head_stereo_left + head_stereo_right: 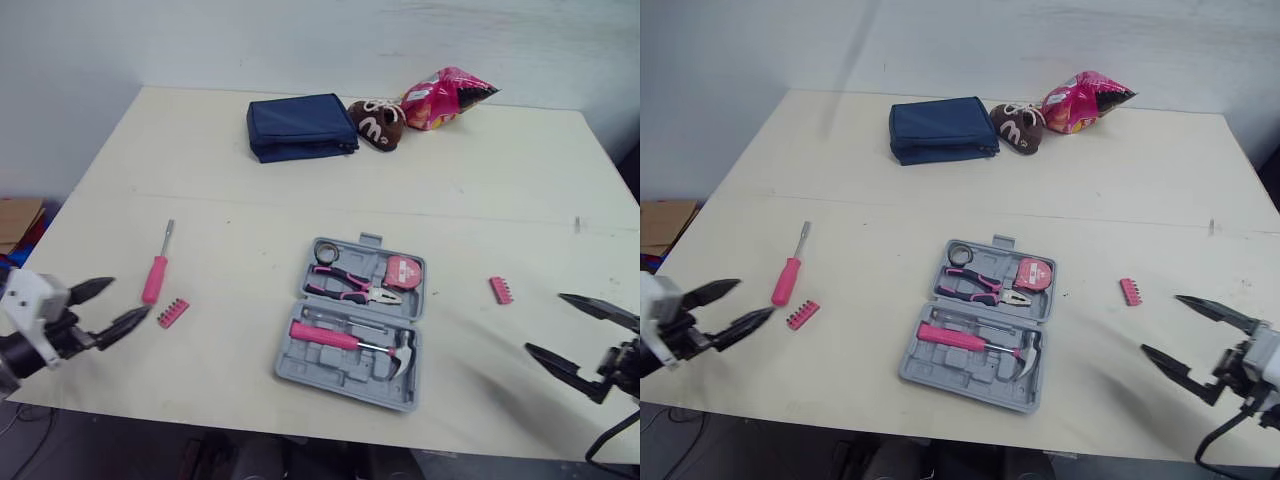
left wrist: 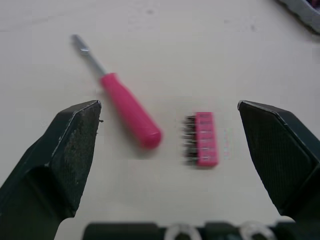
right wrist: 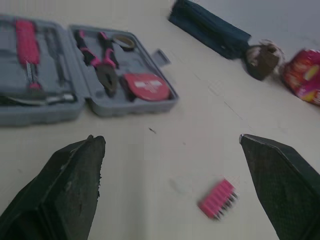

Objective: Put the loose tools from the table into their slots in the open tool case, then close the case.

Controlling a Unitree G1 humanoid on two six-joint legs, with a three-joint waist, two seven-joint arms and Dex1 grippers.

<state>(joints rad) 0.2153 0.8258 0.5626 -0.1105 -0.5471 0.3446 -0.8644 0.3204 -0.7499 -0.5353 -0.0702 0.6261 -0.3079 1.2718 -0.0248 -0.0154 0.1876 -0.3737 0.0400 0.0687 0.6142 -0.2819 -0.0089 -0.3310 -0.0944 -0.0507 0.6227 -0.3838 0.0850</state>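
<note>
Left claw [image 1: 129, 298] and right claw [image 1: 545, 322] are hanging released at the lower corners, bare desk [image 1: 200, 180] flanking the tool case [image 1: 335, 368].

Soft, even light lies over the broad cream table top [image 1: 250, 200], bright all across; a mild sheen sits on the crinkled pink foil snack bag [image 1: 445, 97]; a faint smudged shadow spreads beside the black two-fingered right gripper [image 1: 543, 322]; a thin dark line hugs the open grey plastic tool case [image 1: 335, 375].

One screwdriver [image 1: 155, 272] and two pink bit strips [image 1: 173, 313] [image 1: 501, 290]. One case [image 1: 330, 372] holds one hammer [image 1: 340, 338], one pair of pliers [image 1: 350, 285], one tape measure [image 1: 404, 272] — perhaps one tape roll [image 1: 326, 250]. Also one pouch [image 1: 300, 126], one shoe [image 1: 378, 124], one snack bag [image 1: 445, 98].
</note>
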